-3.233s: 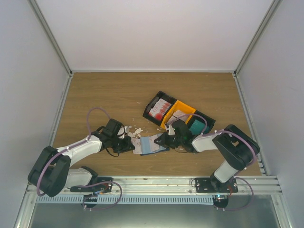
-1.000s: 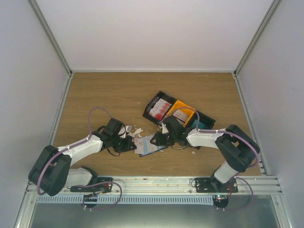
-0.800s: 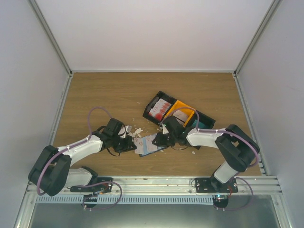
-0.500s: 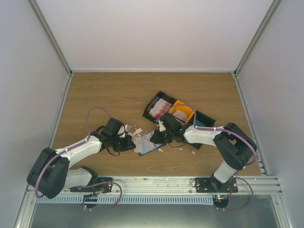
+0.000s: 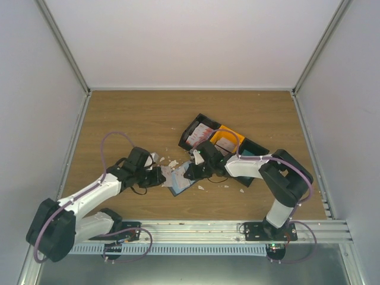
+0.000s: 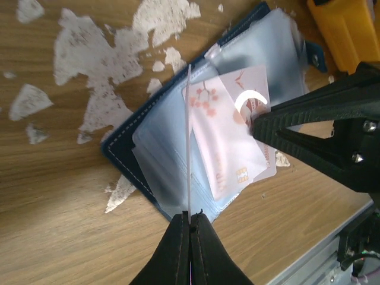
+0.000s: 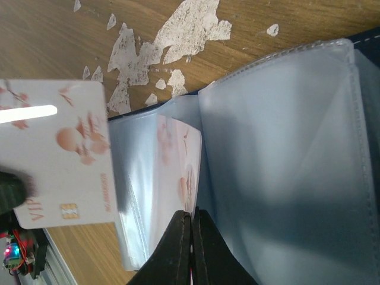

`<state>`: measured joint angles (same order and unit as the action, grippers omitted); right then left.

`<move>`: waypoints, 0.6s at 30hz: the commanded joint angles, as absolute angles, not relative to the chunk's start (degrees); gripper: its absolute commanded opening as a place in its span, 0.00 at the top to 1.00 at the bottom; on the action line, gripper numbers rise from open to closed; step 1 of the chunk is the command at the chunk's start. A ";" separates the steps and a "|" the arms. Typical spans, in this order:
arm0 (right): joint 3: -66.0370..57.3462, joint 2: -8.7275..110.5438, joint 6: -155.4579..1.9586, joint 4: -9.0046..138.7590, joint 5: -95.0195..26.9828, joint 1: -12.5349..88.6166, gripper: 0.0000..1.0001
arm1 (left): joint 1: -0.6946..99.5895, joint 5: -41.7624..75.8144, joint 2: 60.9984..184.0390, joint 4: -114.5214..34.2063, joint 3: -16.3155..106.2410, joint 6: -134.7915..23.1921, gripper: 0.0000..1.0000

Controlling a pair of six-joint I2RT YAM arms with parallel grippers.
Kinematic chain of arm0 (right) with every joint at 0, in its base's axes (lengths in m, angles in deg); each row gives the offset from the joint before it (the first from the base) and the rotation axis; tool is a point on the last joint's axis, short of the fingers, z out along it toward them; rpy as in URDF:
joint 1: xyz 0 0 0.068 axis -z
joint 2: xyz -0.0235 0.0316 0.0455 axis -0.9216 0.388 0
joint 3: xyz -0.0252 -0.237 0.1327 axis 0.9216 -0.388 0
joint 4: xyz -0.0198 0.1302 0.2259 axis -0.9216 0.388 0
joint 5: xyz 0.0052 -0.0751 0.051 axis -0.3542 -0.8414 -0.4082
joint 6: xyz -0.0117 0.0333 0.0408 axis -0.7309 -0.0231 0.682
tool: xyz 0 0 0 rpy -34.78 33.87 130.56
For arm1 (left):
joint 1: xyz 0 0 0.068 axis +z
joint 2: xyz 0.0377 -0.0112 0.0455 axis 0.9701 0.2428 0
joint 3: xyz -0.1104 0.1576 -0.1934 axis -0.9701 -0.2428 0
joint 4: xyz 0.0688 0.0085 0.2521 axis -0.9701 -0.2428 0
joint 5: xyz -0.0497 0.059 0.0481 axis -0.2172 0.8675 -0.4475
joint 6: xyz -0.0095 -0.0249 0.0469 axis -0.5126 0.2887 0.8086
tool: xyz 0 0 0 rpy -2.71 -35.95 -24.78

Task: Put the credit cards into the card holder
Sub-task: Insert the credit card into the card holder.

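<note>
Wood table (image 5: 119, 113): left claw (image 6: 190, 218) pinches credit card; right claw (image 7: 191, 215) pressed together, perhaps nipping credit card (image 7: 176, 172).

The closed end effector (image 7: 190, 228) touches the card holder's (image 7: 285, 148) clear sleeve edge.

A brown wooden desk (image 5: 130, 119) is sitting between plain white walls (image 5: 178, 41). Torn white scraps (image 6: 95, 65) are lying scattered on it near the middle. A black tray box (image 5: 186, 133) and an orange tray box (image 5: 227, 141) are sitting side by side, further back.
</note>
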<state>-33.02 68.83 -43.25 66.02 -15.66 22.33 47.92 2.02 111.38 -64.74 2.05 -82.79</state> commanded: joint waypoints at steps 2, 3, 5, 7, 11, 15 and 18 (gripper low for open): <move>-32.45 71.29 -48.80 73.69 -16.57 23.00 0.99 | 47.68 8.30 108.29 -69.89 3.42 -84.70 1.00; -32.11 71.38 -49.65 74.26 -15.98 23.45 0.99 | 47.65 8.65 108.33 -70.34 3.00 -85.03 1.00; -31.32 71.85 -51.63 75.70 -14.52 24.21 0.99 | 47.72 9.30 108.35 -70.71 2.05 -85.71 1.00; -30.37 72.62 -53.52 77.74 -13.53 24.62 1.00 | 47.69 10.08 108.37 -71.16 1.55 -86.37 1.00; -29.34 74.40 -56.38 80.05 -10.98 25.08 0.99 | 47.72 9.92 108.71 -69.64 0.26 -86.70 1.00; -28.19 75.74 -58.38 80.34 -7.32 25.33 0.99 | 47.66 10.42 110.59 -69.36 -0.16 -85.80 1.00; -26.65 77.18 -59.23 80.45 -6.05 25.18 0.99 | 47.73 10.35 111.14 -68.86 0.23 -84.96 1.00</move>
